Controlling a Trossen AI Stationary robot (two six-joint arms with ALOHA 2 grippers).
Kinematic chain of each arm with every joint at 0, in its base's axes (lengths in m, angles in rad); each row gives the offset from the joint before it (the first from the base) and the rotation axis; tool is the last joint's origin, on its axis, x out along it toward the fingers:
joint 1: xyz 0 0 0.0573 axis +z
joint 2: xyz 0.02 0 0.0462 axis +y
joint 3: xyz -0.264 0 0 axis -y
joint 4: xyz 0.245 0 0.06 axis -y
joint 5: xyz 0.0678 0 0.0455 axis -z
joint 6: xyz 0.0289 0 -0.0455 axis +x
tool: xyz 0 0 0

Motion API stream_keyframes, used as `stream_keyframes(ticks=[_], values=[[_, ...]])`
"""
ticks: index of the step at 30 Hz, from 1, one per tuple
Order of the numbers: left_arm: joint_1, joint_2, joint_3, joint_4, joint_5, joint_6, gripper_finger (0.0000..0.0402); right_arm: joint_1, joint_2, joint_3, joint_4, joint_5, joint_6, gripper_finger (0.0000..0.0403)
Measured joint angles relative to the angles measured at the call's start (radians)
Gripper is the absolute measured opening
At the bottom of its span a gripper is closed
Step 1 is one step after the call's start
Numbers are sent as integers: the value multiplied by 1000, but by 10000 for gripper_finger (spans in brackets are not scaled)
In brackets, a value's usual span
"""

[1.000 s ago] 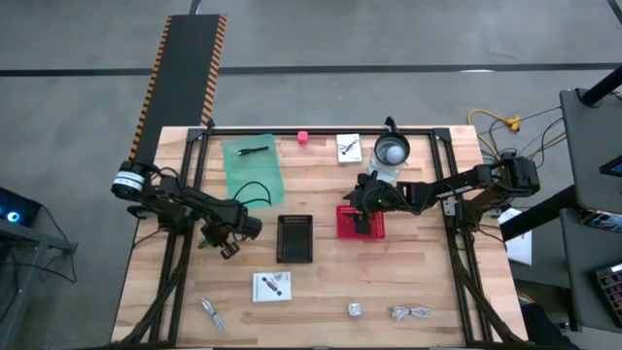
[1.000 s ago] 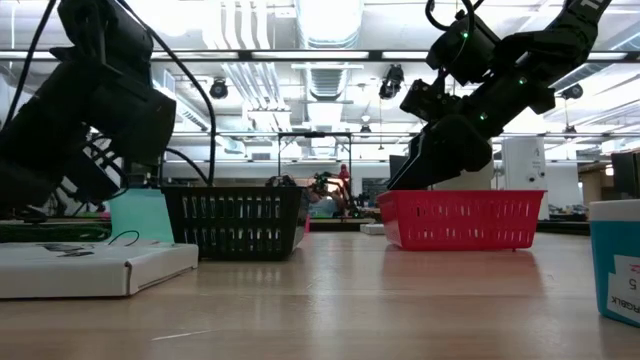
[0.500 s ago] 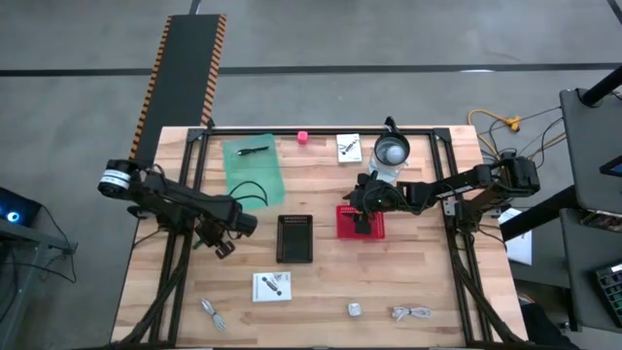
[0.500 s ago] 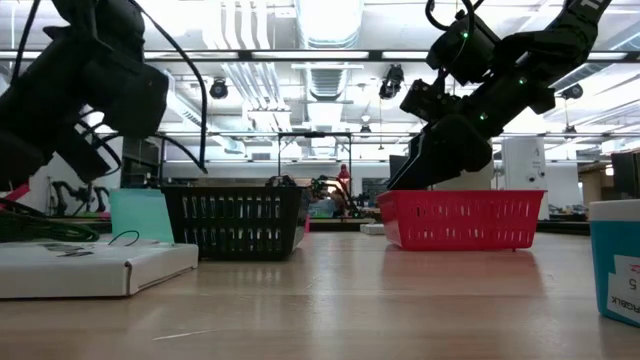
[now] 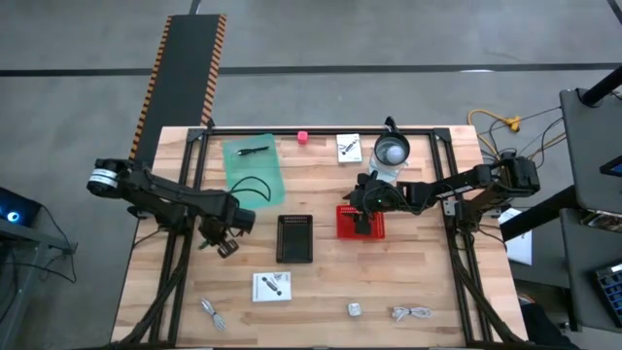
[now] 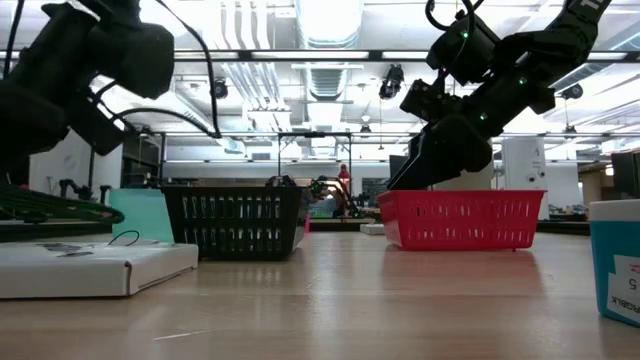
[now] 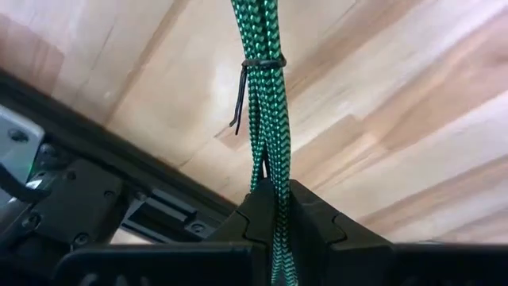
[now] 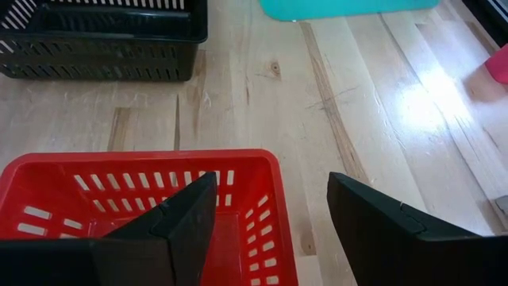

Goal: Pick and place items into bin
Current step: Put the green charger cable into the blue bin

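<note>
Left gripper (image 7: 274, 208) clamped tight on a green braided cable bundle (image 7: 262, 95), raised above the counter (image 5: 321, 292) just left of the black bin (image 5: 295, 238). Right gripper (image 8: 270, 218) spread wide, holding nothing, hovering over the red bin (image 5: 361, 222). Loose on the counter: 2 white cards (image 5: 272, 286) and (image 5: 349, 148), pink blob (image 5: 302, 137), black pen (image 5: 253, 151) on a green mat (image 5: 253, 170), silver cube (image 5: 356, 310), cable bundle (image 5: 411, 313), clip (image 5: 211, 311).
</note>
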Motion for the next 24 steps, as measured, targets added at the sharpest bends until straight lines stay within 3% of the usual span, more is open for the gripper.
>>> stream_keyframes(ticks=[24], values=[[-5,-185,105,34,-41,78,8,0,0,0,1,0,0,224]])
